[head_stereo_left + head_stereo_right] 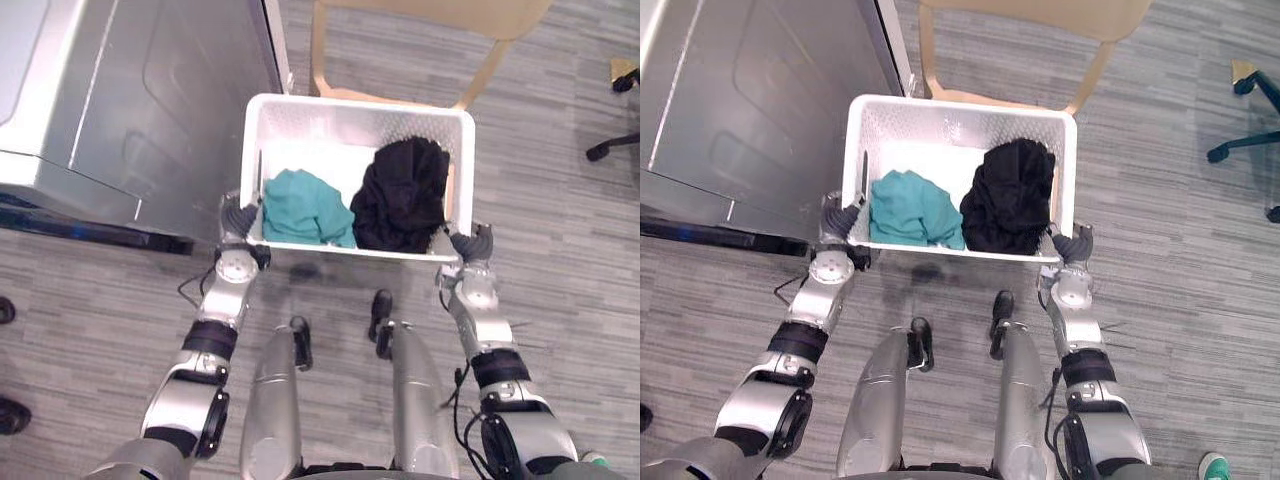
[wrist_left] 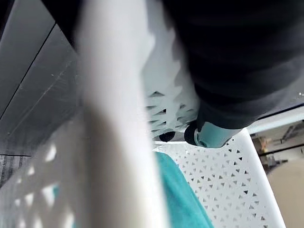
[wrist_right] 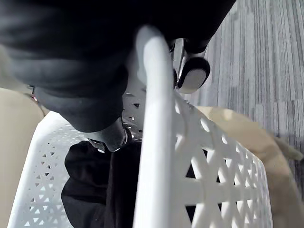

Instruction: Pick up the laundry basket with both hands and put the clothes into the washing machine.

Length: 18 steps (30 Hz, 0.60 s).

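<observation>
With left robot hand and right robot hand, clamped on the side rims of the white laundry basket.
Held above the grey floor, just beside the silver washing machine, near a wooden chair; inside, black garment right, teal garment left.

The basket is white perforated plastic, rectangular and open-topped. It is held level by its near corners, which the left robot hand and right robot hand clasp. Inside, a crumpled teal garment lies on the left, touching a bunched black garment on the right. The grey washer stands just beside the basket's left wall.
</observation>
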### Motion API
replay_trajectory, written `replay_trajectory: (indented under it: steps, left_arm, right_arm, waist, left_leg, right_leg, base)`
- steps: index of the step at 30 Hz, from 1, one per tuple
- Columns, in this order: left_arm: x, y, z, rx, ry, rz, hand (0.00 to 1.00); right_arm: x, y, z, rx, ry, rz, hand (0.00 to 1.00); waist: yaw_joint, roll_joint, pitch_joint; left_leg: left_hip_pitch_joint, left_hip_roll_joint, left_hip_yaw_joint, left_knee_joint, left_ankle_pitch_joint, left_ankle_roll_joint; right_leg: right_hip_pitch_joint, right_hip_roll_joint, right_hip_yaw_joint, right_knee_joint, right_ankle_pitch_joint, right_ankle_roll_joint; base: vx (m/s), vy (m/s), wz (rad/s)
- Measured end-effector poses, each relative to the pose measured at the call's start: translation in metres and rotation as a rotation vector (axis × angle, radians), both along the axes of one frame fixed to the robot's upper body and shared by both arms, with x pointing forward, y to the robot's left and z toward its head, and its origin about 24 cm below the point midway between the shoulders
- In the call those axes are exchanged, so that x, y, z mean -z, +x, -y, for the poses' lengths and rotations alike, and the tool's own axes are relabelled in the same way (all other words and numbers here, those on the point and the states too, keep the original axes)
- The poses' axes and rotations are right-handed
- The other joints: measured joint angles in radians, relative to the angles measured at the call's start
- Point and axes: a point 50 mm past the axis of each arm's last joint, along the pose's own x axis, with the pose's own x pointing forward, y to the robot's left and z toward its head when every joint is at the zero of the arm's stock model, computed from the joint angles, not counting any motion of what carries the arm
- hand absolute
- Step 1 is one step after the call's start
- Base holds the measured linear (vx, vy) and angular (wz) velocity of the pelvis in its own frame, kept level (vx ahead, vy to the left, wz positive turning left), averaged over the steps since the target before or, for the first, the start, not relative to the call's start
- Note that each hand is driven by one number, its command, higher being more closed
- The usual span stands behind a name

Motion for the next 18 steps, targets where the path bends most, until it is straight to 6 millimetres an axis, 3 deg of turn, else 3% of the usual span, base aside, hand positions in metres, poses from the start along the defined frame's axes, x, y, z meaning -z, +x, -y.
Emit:
replay_trajectory:
  steps: [5, 12, 18]
  left_arm:
    - [-0.016, 0.006, -0.002, -0.058, -0.067, 0.063, 0.0]
    - [-0.022, 0.007, 0.003, -0.056, -0.093, 0.107, 0.0]
    - [-0.014, -0.004, -0.001, -0.069, -0.1, 0.131, 0.0]
  right_arm:
    - [-0.011, 0.007, -0.008, -0.018, 0.037, 0.039, 0.0]
    - [-0.016, 0.005, -0.013, 0.009, 0.045, 0.07, 0.0]
    - [-0.034, -0.023, -0.011, 0.035, 0.026, 0.231, 0.0]
  waist:
    - [-0.004, 0.0, 0.0]
    - [-0.001, 0.0, 0.0]
    - [-0.003, -0.001, 0.001]
  left_leg:
    - [-0.025, 0.003, -0.002, -0.003, 0.005, -0.009]
    - [-0.012, 0.003, 0.005, -0.007, 0.014, -0.024]
    - [0.05, 0.004, 0.018, -0.042, 0.014, -0.024]
  right_leg:
    - [-0.029, 0.005, -0.001, 0.002, 0.006, -0.009]
    - [-0.018, 0.004, 0.003, 0.0, 0.006, -0.009]
    - [0.033, 0.008, 0.01, -0.023, 0.007, -0.011]
  base:
    - [0.02, -0.012, -0.05]
    - [0.04, 0.013, 0.0]
    - [0.0, -0.004, -0.01]
